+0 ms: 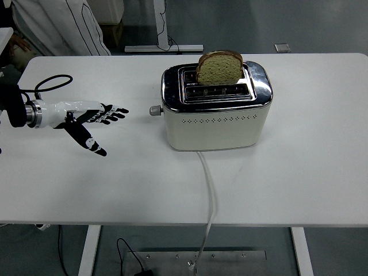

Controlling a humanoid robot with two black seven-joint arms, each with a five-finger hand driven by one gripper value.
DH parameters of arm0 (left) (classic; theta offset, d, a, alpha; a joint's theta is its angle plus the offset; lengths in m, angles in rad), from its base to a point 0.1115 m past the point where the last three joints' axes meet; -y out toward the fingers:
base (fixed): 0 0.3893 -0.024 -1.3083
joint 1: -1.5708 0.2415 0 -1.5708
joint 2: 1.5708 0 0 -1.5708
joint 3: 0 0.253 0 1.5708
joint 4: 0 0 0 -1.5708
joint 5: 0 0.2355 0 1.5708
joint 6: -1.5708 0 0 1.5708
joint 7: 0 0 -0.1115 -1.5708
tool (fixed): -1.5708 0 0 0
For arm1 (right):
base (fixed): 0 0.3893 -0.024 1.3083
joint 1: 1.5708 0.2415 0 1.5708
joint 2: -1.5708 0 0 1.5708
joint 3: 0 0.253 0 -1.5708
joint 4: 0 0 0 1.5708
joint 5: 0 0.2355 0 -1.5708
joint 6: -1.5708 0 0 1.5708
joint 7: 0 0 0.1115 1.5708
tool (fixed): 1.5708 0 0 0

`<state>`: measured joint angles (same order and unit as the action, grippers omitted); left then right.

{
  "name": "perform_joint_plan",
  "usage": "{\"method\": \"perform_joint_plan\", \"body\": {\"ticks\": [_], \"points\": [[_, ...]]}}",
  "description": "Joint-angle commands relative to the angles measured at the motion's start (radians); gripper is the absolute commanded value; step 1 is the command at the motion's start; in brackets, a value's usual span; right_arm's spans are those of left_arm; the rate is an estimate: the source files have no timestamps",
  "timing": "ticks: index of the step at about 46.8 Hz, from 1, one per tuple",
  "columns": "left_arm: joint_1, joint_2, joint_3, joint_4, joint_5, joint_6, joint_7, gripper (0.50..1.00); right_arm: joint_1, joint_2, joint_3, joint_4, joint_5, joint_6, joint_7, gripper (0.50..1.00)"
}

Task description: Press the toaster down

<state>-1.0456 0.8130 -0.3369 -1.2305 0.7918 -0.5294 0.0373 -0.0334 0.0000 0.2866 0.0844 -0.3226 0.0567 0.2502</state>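
Note:
A cream toaster (217,121) with a chrome top stands at the middle of the white table (310,172). A slice of brown bread (219,68) sticks up out of its far slot. The lever knob (153,110) on the toaster's left end sits in its raised position. My left hand (95,122) hovers over the table's left part, fingers stretched flat toward the toaster and thumb pointing down, holding nothing. A gap of bare table separates its fingertips from the knob. The right arm is out of view.
A white power cord (210,195) runs from the toaster's front over the table's near edge. A person in a white coat (60,26) stands beyond the far left corner. A black cable (49,83) loops behind my left wrist.

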Motion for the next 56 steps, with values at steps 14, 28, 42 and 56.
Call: {"method": "perform_joint_plan", "body": {"ticks": [14, 28, 42, 56], "points": [[-0.154, 0.005, -0.054, 0.035, -0.275, -0.024, -0.004, 1.000, 0.000, 0.000, 0.000, 0.000, 0.000, 0.000, 0.000, 0.998], [-0.154, -0.063, -0.188, 0.246, -0.535, -0.017, -0.005, 1.000, 0.000, 0.000, 0.000, 0.000, 0.000, 0.000, 0.000, 0.998], [-0.071, -0.143, -0.192, 0.445, -0.810, -0.011, -0.100, 1.000, 0.000, 0.000, 0.000, 0.000, 0.000, 0.000, -0.002, 0.998], [0.024, -0.198, -0.232, 0.520, -0.957, 0.031, -0.116, 1.000, -0.002, 0.000, 0.000, 0.000, 0.000, 0.000, 0.000, 0.998]]}}
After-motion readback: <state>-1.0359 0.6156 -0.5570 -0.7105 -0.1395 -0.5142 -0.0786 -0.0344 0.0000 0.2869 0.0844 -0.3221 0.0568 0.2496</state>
